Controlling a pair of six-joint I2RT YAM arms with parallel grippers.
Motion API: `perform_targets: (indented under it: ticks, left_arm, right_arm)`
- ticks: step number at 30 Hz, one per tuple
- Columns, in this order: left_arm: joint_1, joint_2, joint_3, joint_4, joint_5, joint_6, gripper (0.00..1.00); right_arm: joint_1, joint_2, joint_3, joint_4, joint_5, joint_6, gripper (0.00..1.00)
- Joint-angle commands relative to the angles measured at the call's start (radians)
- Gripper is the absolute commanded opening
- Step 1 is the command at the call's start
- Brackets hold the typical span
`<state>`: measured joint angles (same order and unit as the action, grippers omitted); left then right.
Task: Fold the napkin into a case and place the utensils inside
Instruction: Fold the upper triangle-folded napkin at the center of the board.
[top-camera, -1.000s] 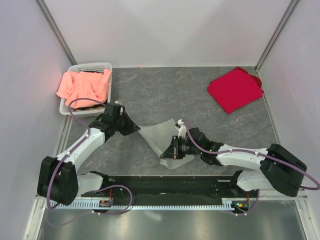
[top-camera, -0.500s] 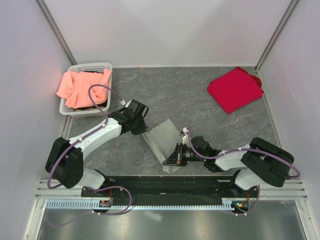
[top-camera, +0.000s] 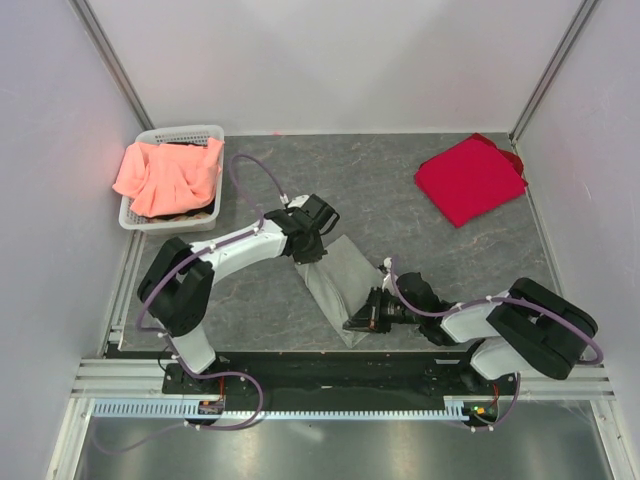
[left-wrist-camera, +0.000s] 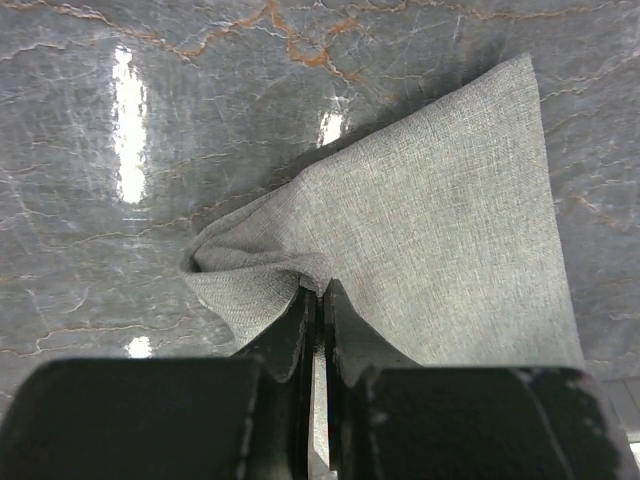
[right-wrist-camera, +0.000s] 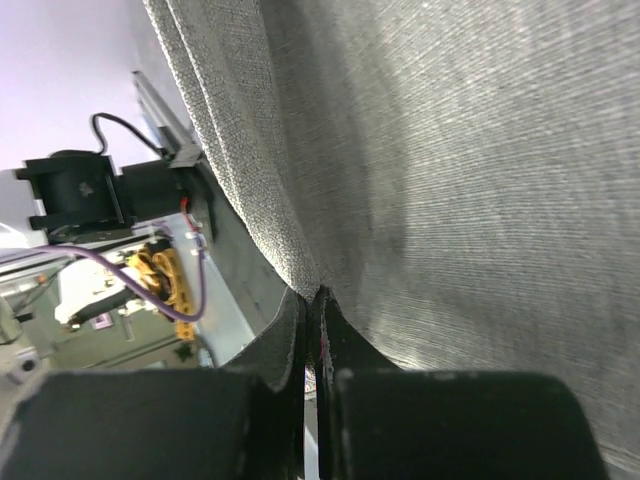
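The left tool (left-wrist-camera: 318, 292) and right tool (right-wrist-camera: 312, 296) each pinch an edge of the napkin (top-camera: 342, 285), half-folded on the table (top-camera: 400, 190) well apart from the red cloth (top-camera: 470, 180); the thin fabric could slip free and skew the fold.

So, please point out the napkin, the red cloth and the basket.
napkin (top-camera: 343, 285): top view, middle of its grey surface.
red cloth (top-camera: 470, 180): top view, its centre.
basket (top-camera: 182, 130): top view, far white rim.
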<state>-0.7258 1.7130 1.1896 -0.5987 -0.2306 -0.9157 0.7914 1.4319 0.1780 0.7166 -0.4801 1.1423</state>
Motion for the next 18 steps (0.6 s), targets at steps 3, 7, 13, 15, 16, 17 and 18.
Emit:
perform_targets:
  ticks: [3,7,13,15,16,17,18]
  left_arm:
    - [-0.001,0.057,0.093,0.039,-0.125,-0.032,0.02]
    - [-0.003,0.105,0.116,0.039,-0.119,-0.032,0.02]
    - [-0.006,0.149,0.146,0.040,-0.121,-0.025,0.02]
    - [-0.006,0.160,0.151,0.042,-0.125,-0.025,0.02]
    - [-0.006,0.163,0.153,0.043,-0.125,-0.023,0.02]
    - [-0.006,0.166,0.154,0.043,-0.125,-0.022,0.02]
    - [-0.007,0.171,0.157,0.045,-0.124,-0.020,0.02]
  right_arm:
    - [-0.017,-0.076,0.017,-0.278,-0.023,-0.157,0.00]
    - [-0.026,-0.117,0.052,-0.400,0.020,-0.219,0.00]
    - [-0.040,-0.130,0.097,-0.519,0.069,-0.299,0.06]
    - [-0.041,-0.130,0.127,-0.572,0.083,-0.323,0.12]
    - [-0.043,-0.128,0.141,-0.594,0.095,-0.347,0.15]
    - [-0.043,-0.130,0.152,-0.627,0.103,-0.361,0.18]
    - [-0.043,-0.131,0.175,-0.646,0.110,-0.372,0.26]
